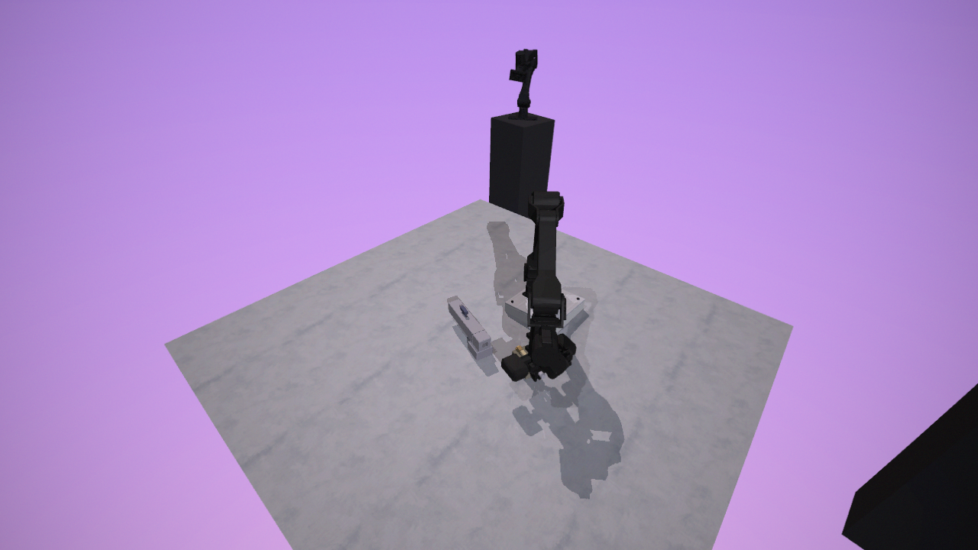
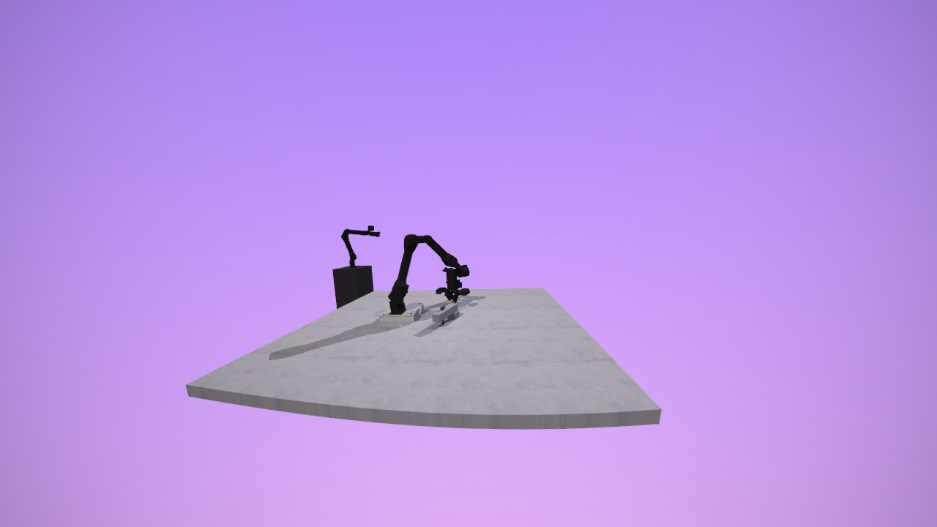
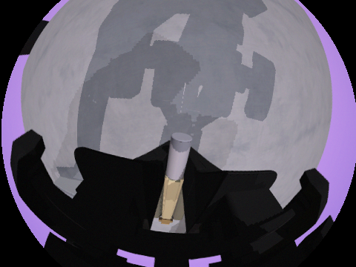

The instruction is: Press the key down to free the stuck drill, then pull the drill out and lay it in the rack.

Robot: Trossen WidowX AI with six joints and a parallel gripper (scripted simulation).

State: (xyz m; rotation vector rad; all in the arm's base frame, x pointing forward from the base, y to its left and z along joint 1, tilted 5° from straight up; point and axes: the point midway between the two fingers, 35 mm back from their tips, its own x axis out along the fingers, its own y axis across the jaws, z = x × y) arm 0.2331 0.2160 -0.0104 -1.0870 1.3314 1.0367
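Note:
The drill [image 1: 519,350] [image 3: 173,193], a grey cylinder with a tapered tan part, is held between the fingers of my gripper [image 1: 535,373] [image 2: 453,300] [image 3: 176,145]. In the wrist view the cylinder's round end points up the picture and the tan part narrows toward the bottom. A long grey block [image 1: 468,325] [image 2: 444,313] stands beside the gripper, to its left in the top view. A gap shows there between the block and the tan part. A small dark blue piece [image 1: 463,309], which looks like the key, sits on the block's top. I cannot make out a separate rack.
The white base plate [image 1: 573,305] [image 2: 397,318] of my arm is behind the gripper in the top view. A second black arm [image 1: 525,75] [image 2: 349,244] stands on a black pedestal [image 1: 519,163] [image 2: 352,286] beyond the table [image 1: 341,410] [image 2: 524,386]. Dark shadows cross the table.

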